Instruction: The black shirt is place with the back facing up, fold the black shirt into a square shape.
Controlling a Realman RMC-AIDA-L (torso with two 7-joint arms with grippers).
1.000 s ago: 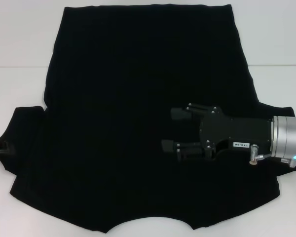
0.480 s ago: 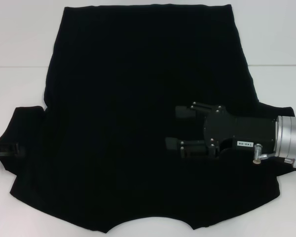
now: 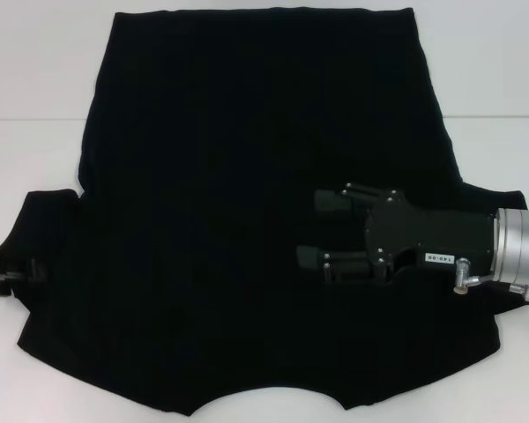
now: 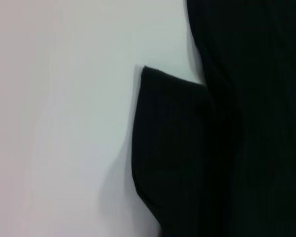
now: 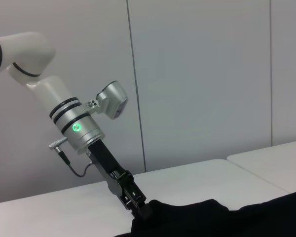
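Observation:
The black shirt [image 3: 247, 176] lies spread flat over the white table [image 3: 35, 159], with its curved neckline at the near edge and its hem at the far side. My right gripper [image 3: 313, 230] is over the shirt's right half, pointing left. It is open with nothing between its fingers. My left gripper [image 3: 6, 267] is at the outer edge of the left sleeve [image 3: 48, 238]. The right wrist view shows that left gripper [image 5: 138, 207] angled down with its tip on the sleeve's edge [image 5: 187, 217]. The left wrist view shows the sleeve [image 4: 172, 148] beside the shirt's body [image 4: 256, 118].
Bare white table surface [image 4: 64, 123] lies to the left of the sleeve and along the far corners [image 3: 494, 62]. A seam between two tabletops [image 3: 26, 119] crosses the far part. A grey panelled wall [image 5: 197, 74] stands behind the left arm [image 5: 74, 123].
My left gripper has come in from the left edge onto the left sleeve's border. My right gripper has drifted slightly right, still open.

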